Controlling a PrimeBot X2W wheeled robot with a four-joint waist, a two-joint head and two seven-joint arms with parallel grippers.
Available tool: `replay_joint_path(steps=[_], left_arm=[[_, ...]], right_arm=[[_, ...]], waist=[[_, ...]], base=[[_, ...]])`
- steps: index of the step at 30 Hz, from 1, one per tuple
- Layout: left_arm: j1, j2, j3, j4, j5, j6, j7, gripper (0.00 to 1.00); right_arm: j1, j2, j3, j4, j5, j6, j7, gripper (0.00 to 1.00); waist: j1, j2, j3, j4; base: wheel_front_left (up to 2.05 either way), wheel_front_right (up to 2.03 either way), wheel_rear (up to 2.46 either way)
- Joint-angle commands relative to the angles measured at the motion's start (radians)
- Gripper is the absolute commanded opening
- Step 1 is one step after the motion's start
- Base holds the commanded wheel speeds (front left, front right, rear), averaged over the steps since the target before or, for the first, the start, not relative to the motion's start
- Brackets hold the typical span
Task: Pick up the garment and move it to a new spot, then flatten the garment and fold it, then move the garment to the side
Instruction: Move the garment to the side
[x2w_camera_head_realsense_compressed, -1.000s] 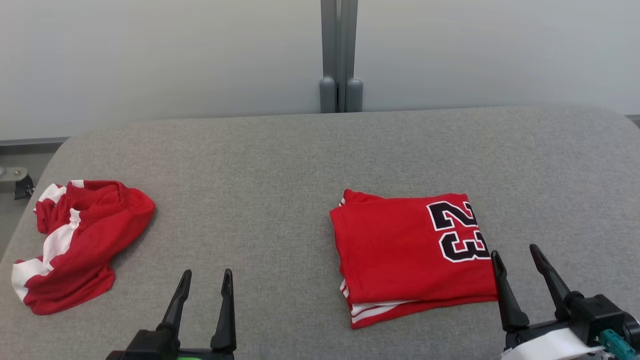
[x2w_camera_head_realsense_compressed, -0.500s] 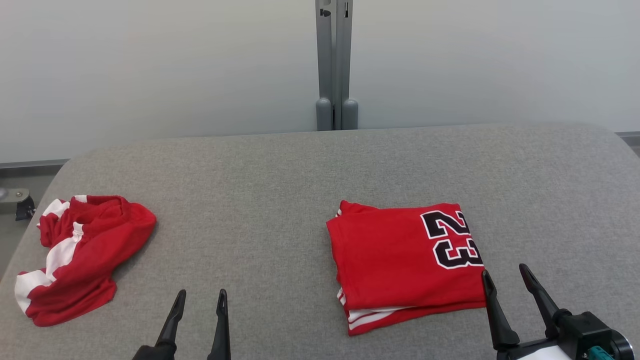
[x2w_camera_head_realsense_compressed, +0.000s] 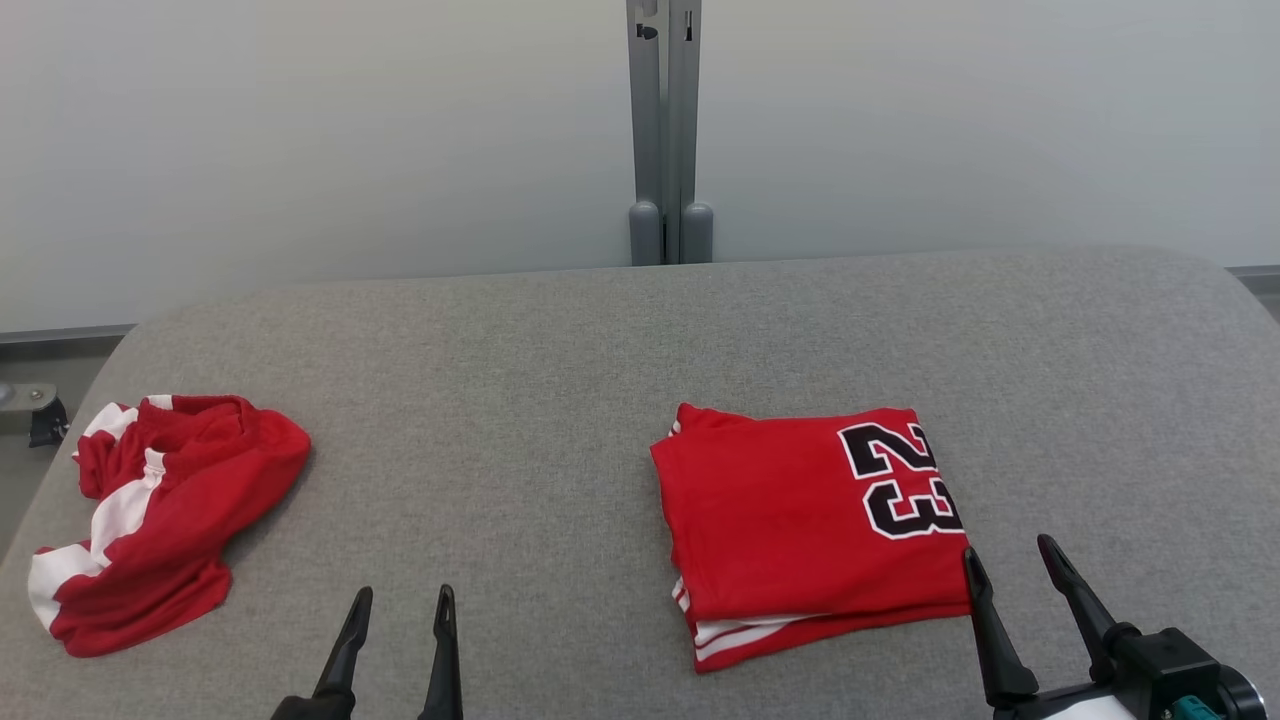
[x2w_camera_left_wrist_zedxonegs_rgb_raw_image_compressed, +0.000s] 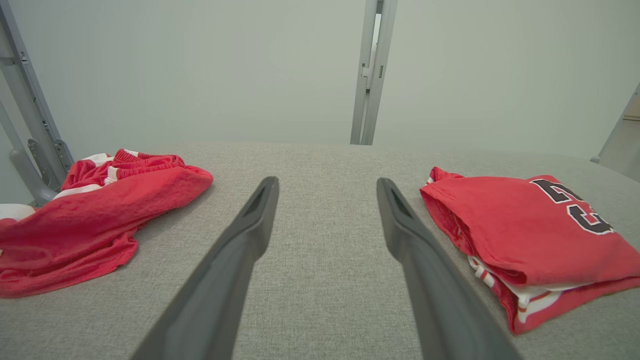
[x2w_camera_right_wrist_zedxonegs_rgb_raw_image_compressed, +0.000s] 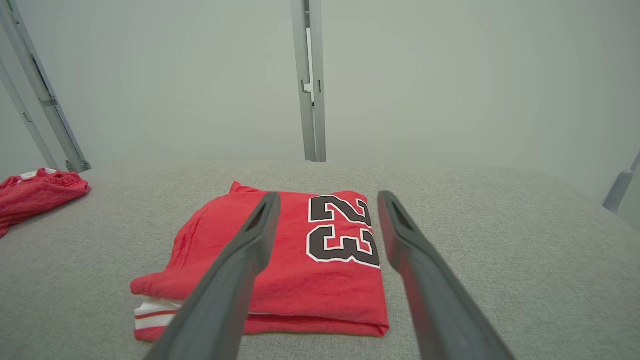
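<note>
Hands: left hand (x2w_camera_head_realsense_compressed: 405, 592), right hand (x2w_camera_head_realsense_compressed: 1006, 547), both released (empty).
Left wrist view: grey metal strut (x2w_camera_left_wrist_zedxonegs_rgb_raw_image_compressed: 27, 95) beside crumpled red-and-white garment (x2w_camera_left_wrist_zedxonegs_rgb_raw_image_compressed: 95, 215).
Earlier: folded red "23" jersey (x2w_camera_head_realsense_compressed: 800, 520) unmoved.

The left gripper (x2w_camera_left_wrist_zedxonegs_rgb_raw_image_compressed: 326, 184) rises from the bottom centre of the frame, its two long dark fingers (x2w_camera_left_wrist_zedxonegs_rgb_raw_image_compressed: 240, 250) spread apart with nothing between them, over a grey fabric-covered table (x2w_camera_left_wrist_zedxonegs_rgb_raw_image_compressed: 320, 160). At the left edge lies a crumpled red and white garment (x2w_camera_left_wrist_zedxonegs_rgb_raw_image_compressed: 95, 210), and at the right a neatly folded red jersey (x2w_camera_left_wrist_zedxonegs_rgb_raw_image_compressed: 530, 230) with black, white-edged numerals near the right edge. Behind the table stands a pale wall (x2w_camera_left_wrist_zedxonegs_rgb_raw_image_compressed: 200, 65), with a grey upright post (x2w_camera_left_wrist_zedxonegs_rgb_raw_image_compressed: 370, 75) at upper centre and slanted grey frame bars (x2w_camera_left_wrist_zedxonegs_rgb_raw_image_compressed: 25, 100) at far left.
</note>
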Motion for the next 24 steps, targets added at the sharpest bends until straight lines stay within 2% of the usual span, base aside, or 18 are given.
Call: replay_joint_path(steps=[1,24], left_arm=[[0.005,0.002,-0.002,0.001,-0.004,0.004,0.000,1.00],[-0.003,0.001,-0.003,0.000,-0.004,-0.004,0.000,1.00]], right_arm=[[0.013,0.000,-0.002,0.002,-0.005,-0.001,-0.003,1.00],[0.007,0.005,-0.002,0.006,-0.012,-0.001,-0.003,1.00]], waist=[[0.0000,0.0000,0.000,0.000],[0.0000,0.0000,0.012,0.000]], base=[[0.00,0.00,0.00],[0.00,0.00,0.00]])
